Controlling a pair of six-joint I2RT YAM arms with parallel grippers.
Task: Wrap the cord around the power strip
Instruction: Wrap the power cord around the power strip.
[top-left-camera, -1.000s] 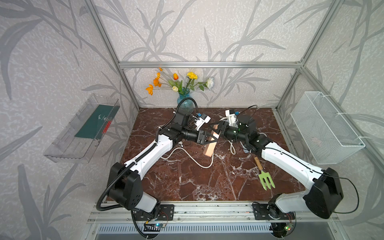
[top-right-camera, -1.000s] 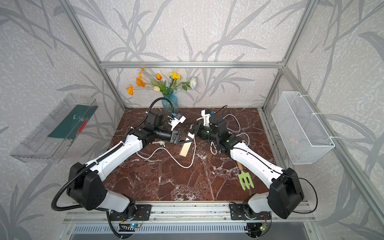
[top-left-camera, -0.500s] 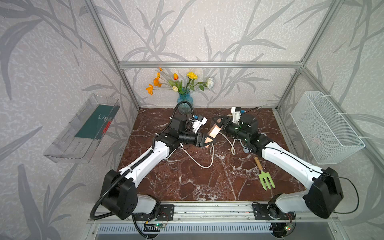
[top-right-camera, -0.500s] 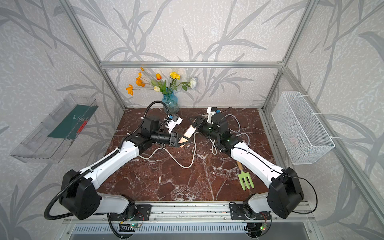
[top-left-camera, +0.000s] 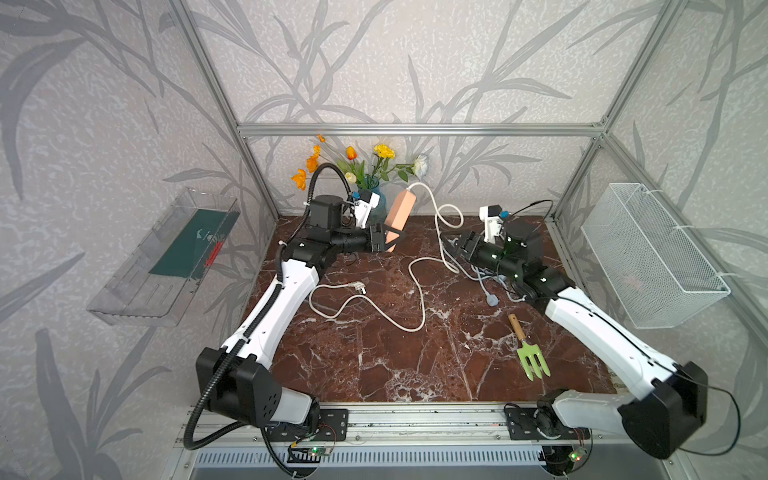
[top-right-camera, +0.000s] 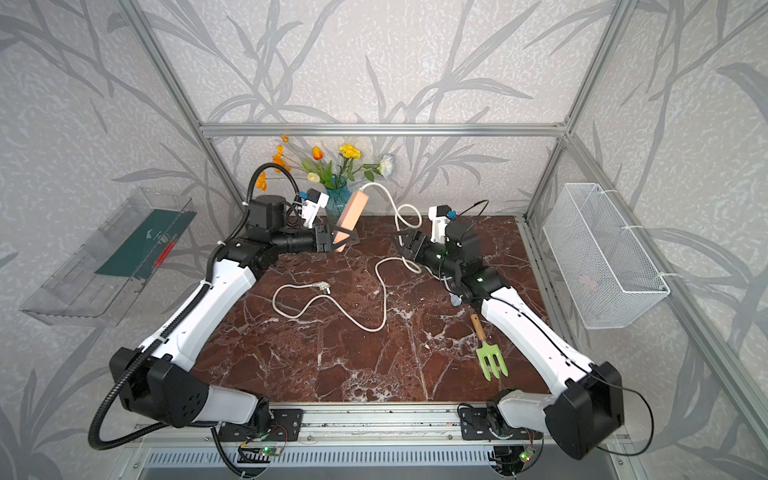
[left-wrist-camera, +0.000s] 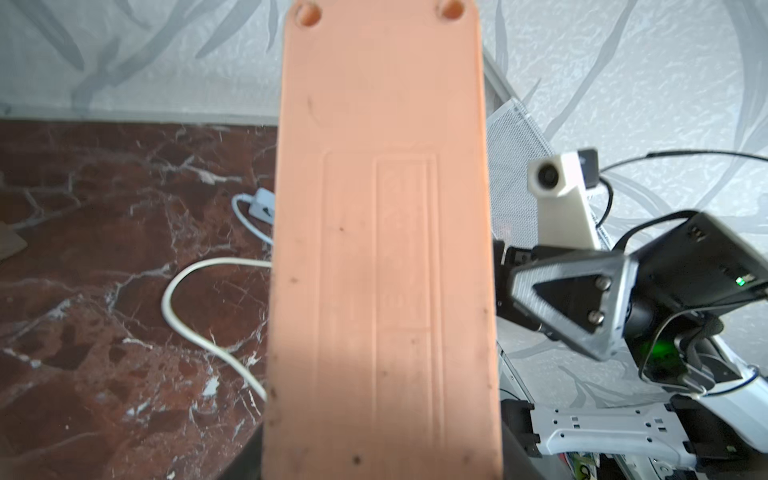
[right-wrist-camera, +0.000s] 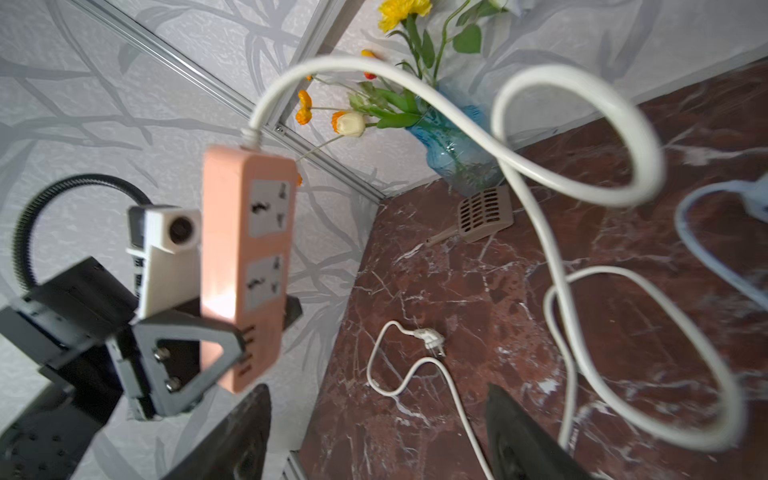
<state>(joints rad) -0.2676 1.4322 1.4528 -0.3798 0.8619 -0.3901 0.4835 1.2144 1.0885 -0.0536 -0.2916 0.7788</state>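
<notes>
Your left tool (top-left-camera: 390, 242) is pinching the lower end of the peach power strip (top-left-camera: 400, 210). It is holding the strip off the bench (top-left-camera: 374, 374), tilted, with the cord end leaning up toward the back wall. In both top views that upper end is sitting just in front of the blue vase of flowers (top-left-camera: 371, 189), so you are working with little room behind it. The socket face is pointing toward your right arm.

Your right tool (right-wrist-camera: 378, 399) is standing spread, with bench and some white cord lying on it showing between its fingers (right-wrist-camera: 523, 440). The white cord (top-left-camera: 420, 299) is leaving the strip's top, arching toward the right tool and curling into a loop in the air there. It is then running down just beside one finger; I cannot tell whether it is touching. From there it is snaking across the middle of the bench, and its plug (top-left-camera: 356, 286) is lying near your left forearm. The cord is not yet wound around the strip.

A grey-blue cable (top-left-camera: 491, 300) is trailing under your right arm. A green hand fork (top-left-camera: 530, 359) is lying toward the bench's right edge, beside that forearm. A beige slotted scoop (right-wrist-camera: 484, 214) is resting near the vase. The widest open stretch of bench is lying toward the front edge, between the two arm bases.
</notes>
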